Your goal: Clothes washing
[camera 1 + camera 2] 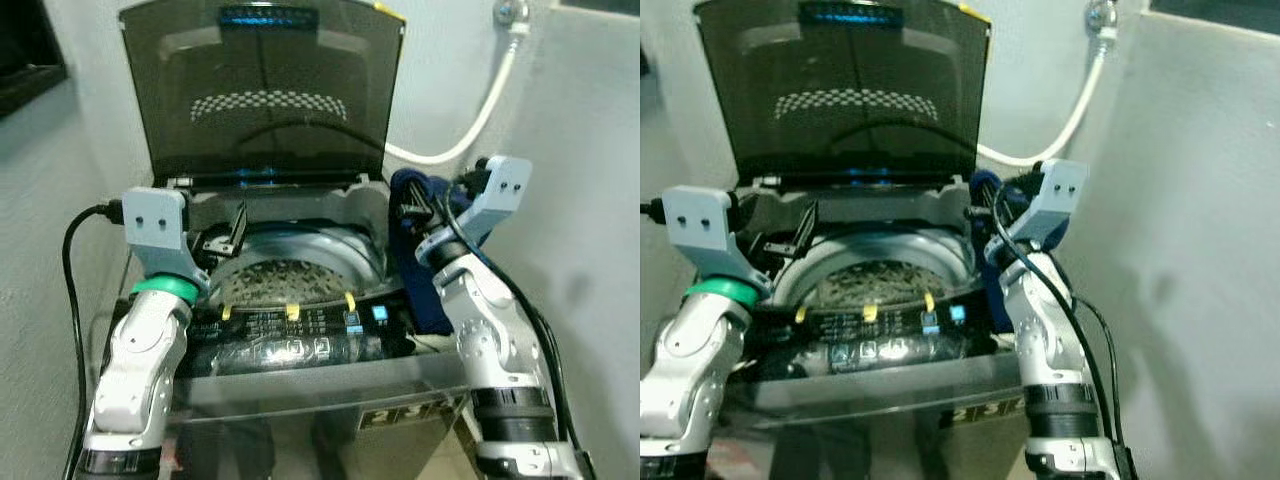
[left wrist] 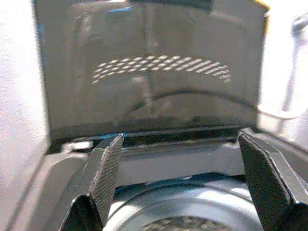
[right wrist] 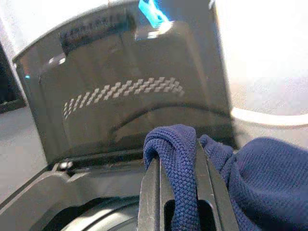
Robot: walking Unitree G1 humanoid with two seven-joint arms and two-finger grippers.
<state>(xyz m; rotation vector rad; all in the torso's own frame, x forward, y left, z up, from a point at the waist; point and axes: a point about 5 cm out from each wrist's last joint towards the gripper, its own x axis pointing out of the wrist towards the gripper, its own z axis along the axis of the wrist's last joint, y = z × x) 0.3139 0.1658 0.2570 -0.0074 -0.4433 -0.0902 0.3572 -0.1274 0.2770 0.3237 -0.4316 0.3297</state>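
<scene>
A top-loading washing machine (image 1: 300, 350) stands before me with its dark lid (image 1: 262, 95) raised upright. Its steel drum (image 1: 290, 275) lies open below. My right gripper (image 1: 412, 212) hovers at the machine's right rim, shut on a dark blue knitted garment (image 1: 425, 250) that hangs down over that side. In the right wrist view the blue knitted garment (image 3: 183, 163) is pinched between the two fingers (image 3: 149, 197). My left gripper (image 1: 232, 232) is open over the drum's left side, nothing between its fingers (image 2: 107, 168).
A white hose (image 1: 480, 110) runs from a wall tap (image 1: 512, 14) down behind the machine. Grey walls close in on both sides. The control panel (image 1: 300, 325) with yellow and blue tags lies along the front rim. A black cable (image 1: 75, 300) loops at my left arm.
</scene>
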